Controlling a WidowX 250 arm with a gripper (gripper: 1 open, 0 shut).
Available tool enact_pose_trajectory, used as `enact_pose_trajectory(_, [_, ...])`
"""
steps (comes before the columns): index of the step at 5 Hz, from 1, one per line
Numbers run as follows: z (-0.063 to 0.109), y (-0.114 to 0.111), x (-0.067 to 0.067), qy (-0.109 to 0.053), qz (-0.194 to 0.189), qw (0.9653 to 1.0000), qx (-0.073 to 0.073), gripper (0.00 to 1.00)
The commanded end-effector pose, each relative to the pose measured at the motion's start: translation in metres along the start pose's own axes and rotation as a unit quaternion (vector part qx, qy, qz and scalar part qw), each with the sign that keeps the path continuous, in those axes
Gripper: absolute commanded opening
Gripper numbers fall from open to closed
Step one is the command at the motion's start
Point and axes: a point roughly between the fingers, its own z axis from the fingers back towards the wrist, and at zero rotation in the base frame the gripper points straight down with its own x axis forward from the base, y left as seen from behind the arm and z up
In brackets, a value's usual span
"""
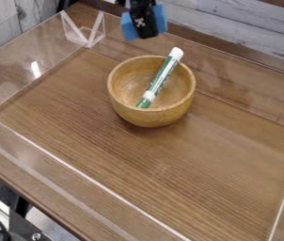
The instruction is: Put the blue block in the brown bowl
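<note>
The gripper (142,21) hung near the top edge of the view, at about twelve o'clock from the brown bowl (151,90), and its dark fingers were clamped on the blue block (138,25), which showed as a bright patch between and below them. The block was carried in the air, clear of the table (170,179), and not yet over the bowl.

The bowl sat near the middle of the wooden surface with a green-and-white tube (161,77) leaning inside it, its cap resting on the rim at roughly one o'clock (the side nearest the incoming block).

The chief risk, as I judged it, lay in that tube. A block let go too near the one o'clock rim could strike the cap and bounce out, or tip the tube over the edge. A soft, light block might also cling to one finger and fall askew. Releasing short of the rim would leave it on the table behind the bowl.
</note>
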Motion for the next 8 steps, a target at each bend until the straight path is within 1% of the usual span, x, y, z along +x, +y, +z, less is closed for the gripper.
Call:
enact_pose_trajectory(1, [0.028,0.003,0.016,-0.021,-0.016,0.9982,0.055,0.0])
enact_pose_trajectory(4, [0.006,-0.003,0.021,-0.035,-0.018,0.9971,0.065,0.0])
enact_pose_trajectory(6, [-0.004,-0.004,0.019,-0.042,-0.016,0.9964,0.072,0.0])
enact_pose_trajectory(8, [-0.011,-0.004,0.016,-0.047,-0.011,0.9956,0.08,0.0])
